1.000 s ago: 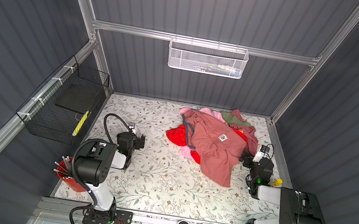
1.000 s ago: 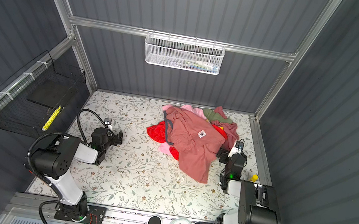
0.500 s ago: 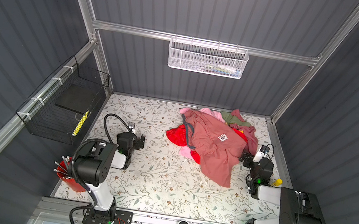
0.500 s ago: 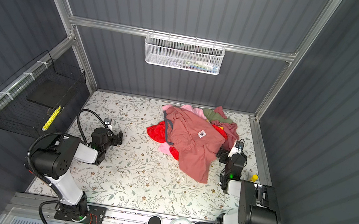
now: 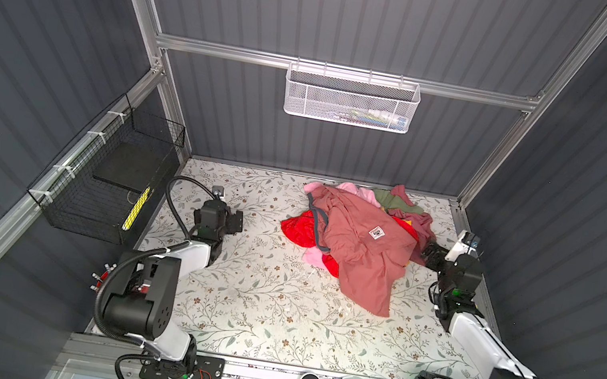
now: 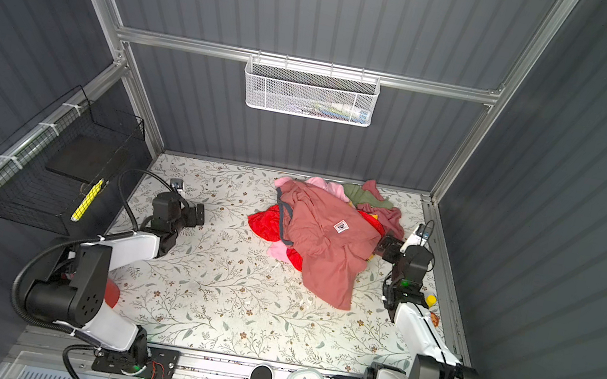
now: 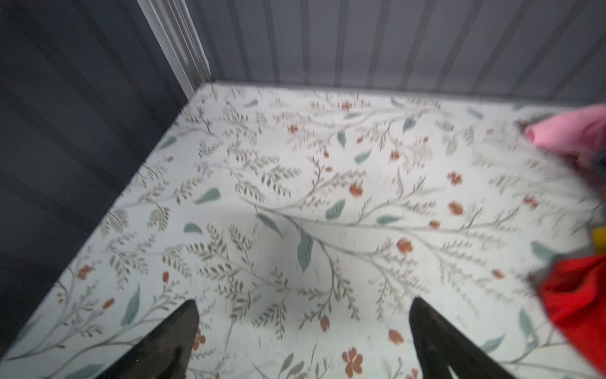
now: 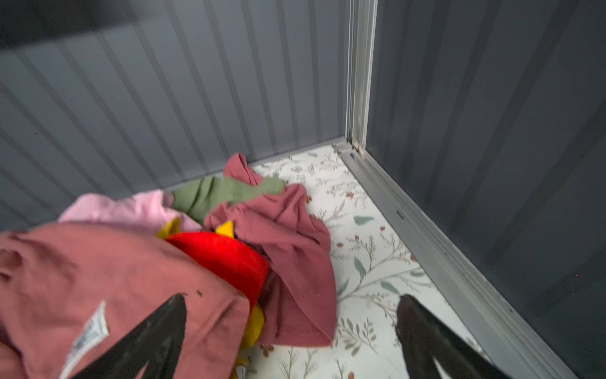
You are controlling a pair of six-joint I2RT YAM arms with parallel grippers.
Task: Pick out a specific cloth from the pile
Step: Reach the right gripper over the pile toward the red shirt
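Both hands have risen since the earlier frames: both hands wait open beside the pile (image 5: 354, 225).
In both top views the cloth (image 5: 297, 228) pokes out under the dusty-rose shirt (image 5: 363, 268), nearer the left hand (image 5: 234, 222), which is over bare surface (image 5: 253, 295). The right hand (image 5: 427, 254) is just beside the pile. Left wrist view: jaws spread, nothing between them, the cloth (image 7: 577, 305) close by. Right wrist view: jaws wide over the shirt's edge, with a red fold (image 8: 223, 259) pinned beneath it, so probably hard to pull free.
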